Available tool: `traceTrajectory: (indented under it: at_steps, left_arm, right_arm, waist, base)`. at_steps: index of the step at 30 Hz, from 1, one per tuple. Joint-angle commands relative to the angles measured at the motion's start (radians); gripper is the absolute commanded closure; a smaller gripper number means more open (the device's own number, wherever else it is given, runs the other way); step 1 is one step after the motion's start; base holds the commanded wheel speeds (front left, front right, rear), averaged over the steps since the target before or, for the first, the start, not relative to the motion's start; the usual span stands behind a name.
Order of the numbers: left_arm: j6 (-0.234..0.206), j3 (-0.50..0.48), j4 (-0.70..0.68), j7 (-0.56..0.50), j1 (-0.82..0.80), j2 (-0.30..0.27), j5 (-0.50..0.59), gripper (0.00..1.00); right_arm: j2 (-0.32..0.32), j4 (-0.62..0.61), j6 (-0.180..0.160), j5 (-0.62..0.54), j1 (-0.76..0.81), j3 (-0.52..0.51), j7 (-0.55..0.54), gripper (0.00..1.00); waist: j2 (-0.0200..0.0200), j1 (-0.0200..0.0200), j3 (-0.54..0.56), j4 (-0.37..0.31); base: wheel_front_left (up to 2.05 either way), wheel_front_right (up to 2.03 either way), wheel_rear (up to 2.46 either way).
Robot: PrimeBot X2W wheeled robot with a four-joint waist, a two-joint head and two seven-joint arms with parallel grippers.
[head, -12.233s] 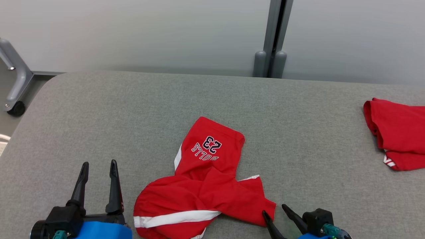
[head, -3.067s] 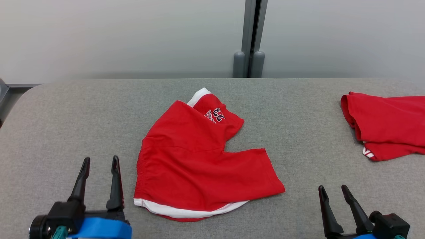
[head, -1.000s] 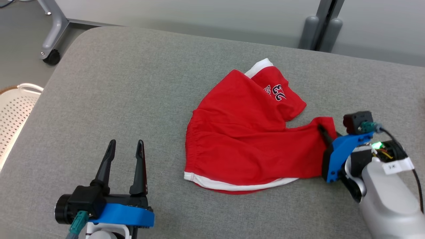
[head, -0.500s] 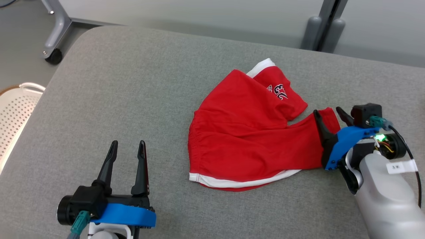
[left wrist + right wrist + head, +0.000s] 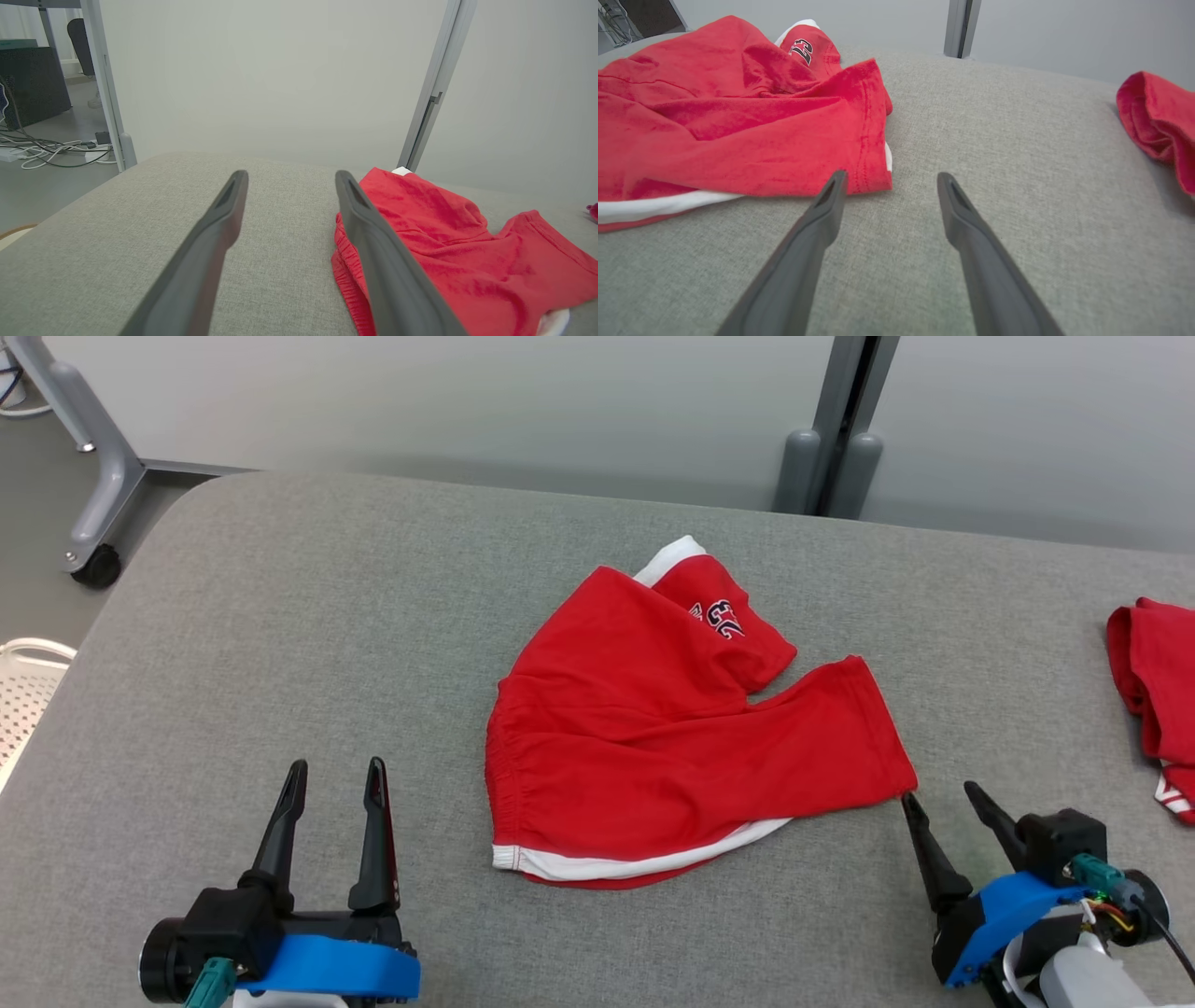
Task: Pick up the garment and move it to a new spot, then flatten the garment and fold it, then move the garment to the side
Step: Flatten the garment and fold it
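Garment: you see the red shorts (image 5: 672,737) lying mid-way across the table (image 5: 308,607), far leg folded over (number print up).
Left gripper (image 5: 337,765): spread, holding nothing, near left of the shorts.
Right gripper (image 5: 938,791): spread, holding nothing, just beside the right leg's hem.

Spare red cloth (image 5: 1156,683) sits at the table's (image 5: 280,644) right edge, castor leg (image 5: 103,513) and white basket (image 5: 26,700) off left.

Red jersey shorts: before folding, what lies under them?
Under the red jersey shorts, a white trim strip shows at the near edge, on the grey fabric tabletop; anything further beneath is covered.
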State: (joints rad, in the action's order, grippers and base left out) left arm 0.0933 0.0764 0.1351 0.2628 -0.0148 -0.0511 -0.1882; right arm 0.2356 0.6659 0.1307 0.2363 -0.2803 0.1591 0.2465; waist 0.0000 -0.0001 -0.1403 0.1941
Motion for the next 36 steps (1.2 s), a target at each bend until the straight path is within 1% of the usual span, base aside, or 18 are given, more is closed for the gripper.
traceTrajectory:
  at_steps: [1,6,11,16,17,23,24,25,28,31,36]
  left_arm:
    - [0.003,-0.004,-0.003,0.002,0.01,0.001,0.006,0.0]
    - [0.006,0.003,-0.002,0.002,0.007,0.001,0.008,0.0]
    - [0.009,0.015,0.0,0.002,-0.012,0.001,0.005,0.0]
    - [0.01,0.022,0.002,0.002,-0.014,0.001,0.0,0.0]
    - [0.009,0.025,0.002,0.002,-0.016,0.001,-0.002,0.0]
    - [0.005,0.033,0.003,0.002,-0.026,0.001,-0.005,0.0]
    - [0.003,0.032,0.002,0.002,-0.027,0.001,-0.006,0.0]
    - [0.003,0.031,0.002,0.002,-0.026,0.001,-0.006,0.0]
    - [0.001,0.027,0.001,0.002,-0.024,0.001,-0.007,0.0]
    - [-0.001,0.022,0.004,0.002,-0.019,0.001,-0.004,0.0]
    - [0.002,0.016,0.011,0.002,-0.004,0.001,0.0,0.0]
  right_arm:
    - [0.008,-0.029,0.0,0.003,0.023,0.004,-0.011,0.0]
    - [0.01,-0.11,0.0,-0.005,0.047,0.004,-0.066,0.0]
    - [0.015,-0.138,0.0,-0.026,0.007,0.004,-0.125,0.0]
    - [0.029,-0.113,0.0,-0.032,-0.03,0.006,-0.162,0.0]
    - [0.035,-0.092,0.0,-0.033,-0.05,0.007,-0.176,0.0]
    - [0.046,-0.043,0.0,-0.022,-0.083,0.017,-0.188,0.0]
    - [0.045,-0.034,0.0,-0.018,-0.086,0.023,-0.192,0.53]
    - [0.043,-0.025,0.0,-0.01,-0.088,0.028,-0.196,1.0]
    - [0.042,-0.007,0.0,0.005,-0.098,0.037,-0.186,1.0]
    - [0.034,-0.013,0.0,0.024,-0.098,0.05,-0.146,1.0]
    - [0.023,-0.065,0.0,0.056,-0.023,0.089,-0.096,1.0]
  waist:
    - [0.0,0.0001,0.002,-0.004]
    - [0.0,0.0001,-0.001,-0.002]
    - [0.0,0.0001,-0.015,0.018]
    - [0.0,0.0001,-0.028,0.04]
    - [0.0,0.0001,-0.034,0.05]
    - [0.0,0.0001,-0.051,0.074]
    - [0.0,0.0001,-0.053,0.076]
    - [0.0,0.0001,-0.054,0.077]
    - [0.0,0.0001,-0.058,0.075]
    - [0.0,0.0001,-0.052,0.066]
    - [0.0,0.0001,-0.019,0.036]
  base:
    - [0.0,0.0,0.0]
    - [0.0,0.0,0.0]
    - [0.0,0.0,0.0]
    - [0.0,0.0,0.0]
    - [0.0,0.0,0.0]
    - [0.0,0.0,0.0]
    - [0.0,0.0,0.0]
    - [0.0,0.0,0.0]
    - [0.0,0.0,0.0]
    - [0.0,0.0,0.0]
    - [0.0,0.0,0.0]
